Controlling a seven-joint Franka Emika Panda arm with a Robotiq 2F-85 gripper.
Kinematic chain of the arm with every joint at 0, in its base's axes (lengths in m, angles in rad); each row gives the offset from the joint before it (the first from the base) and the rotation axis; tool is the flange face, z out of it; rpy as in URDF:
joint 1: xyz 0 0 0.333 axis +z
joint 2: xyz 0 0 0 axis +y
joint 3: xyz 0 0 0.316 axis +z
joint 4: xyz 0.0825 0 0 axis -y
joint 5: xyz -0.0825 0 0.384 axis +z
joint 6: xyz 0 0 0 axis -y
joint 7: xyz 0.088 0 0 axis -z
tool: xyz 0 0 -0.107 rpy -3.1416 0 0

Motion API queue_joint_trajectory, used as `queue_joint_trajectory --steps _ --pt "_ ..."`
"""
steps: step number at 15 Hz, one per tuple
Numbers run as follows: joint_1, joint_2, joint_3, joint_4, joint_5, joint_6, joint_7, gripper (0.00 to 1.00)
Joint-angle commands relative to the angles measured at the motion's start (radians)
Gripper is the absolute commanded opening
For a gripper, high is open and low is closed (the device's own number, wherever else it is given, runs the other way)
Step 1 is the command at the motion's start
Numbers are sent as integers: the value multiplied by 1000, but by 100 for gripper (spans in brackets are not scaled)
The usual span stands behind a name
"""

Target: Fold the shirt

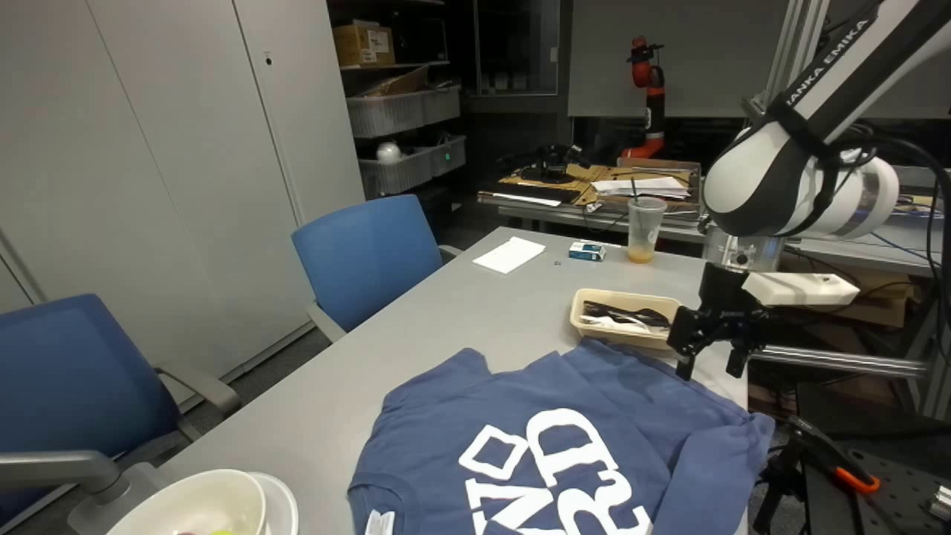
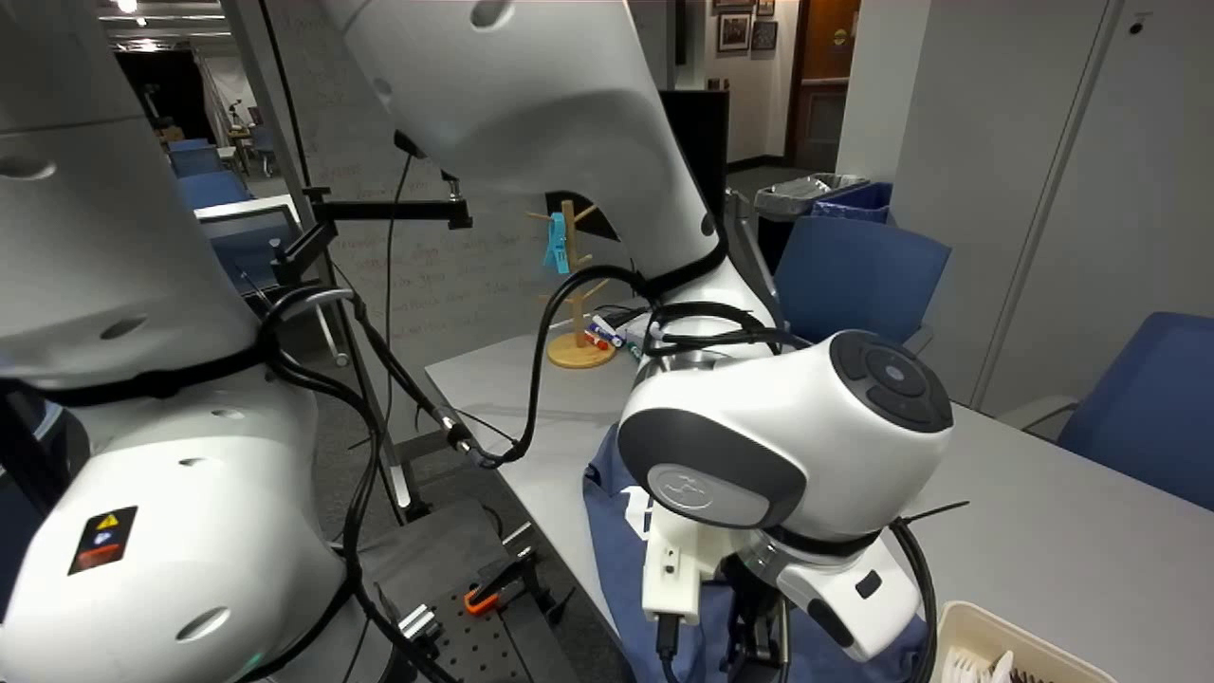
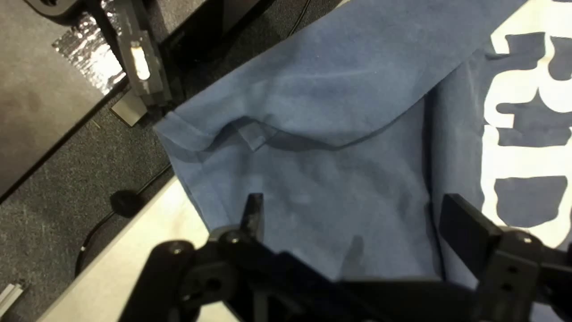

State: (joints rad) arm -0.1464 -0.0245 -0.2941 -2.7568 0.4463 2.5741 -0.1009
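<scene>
The slate-blue shirt [image 1: 438, 423] lies on the table with its white lettering facing up and its collar at the bottom of an exterior view. It also shows in an exterior view [image 2: 612, 545], largely hidden behind the arm. In the wrist view the shirt [image 3: 330, 94] has a flap lying loosely over part of it, and a corner reaches past the table edge. My gripper [image 1: 709, 368] is above the shirt's edge near the table's side. In the wrist view the gripper [image 3: 353, 199] is open, with only shirt cloth visible below and between its fingers.
A tan tray [image 1: 628, 336] of cutlery stands close to the gripper and shirt. A white bowl [image 1: 193, 505], a plastic cup [image 1: 645, 223], a small box [image 1: 587, 251] and white paper [image 1: 510, 255] are on the table. A wooden stand [image 2: 579, 353] is at the far end.
</scene>
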Motion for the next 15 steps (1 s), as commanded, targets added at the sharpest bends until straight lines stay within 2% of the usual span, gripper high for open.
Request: queue_joint_trajectory --steps 1,2,7,15 --pt "-17 73 39 0 48 24 13 100" --pt "-28 37 35 0 14 -1 4 100" --pt "-28 50 42 3 14 -1 5 100" --pt "-37 164 69 61 176 22 86 100"
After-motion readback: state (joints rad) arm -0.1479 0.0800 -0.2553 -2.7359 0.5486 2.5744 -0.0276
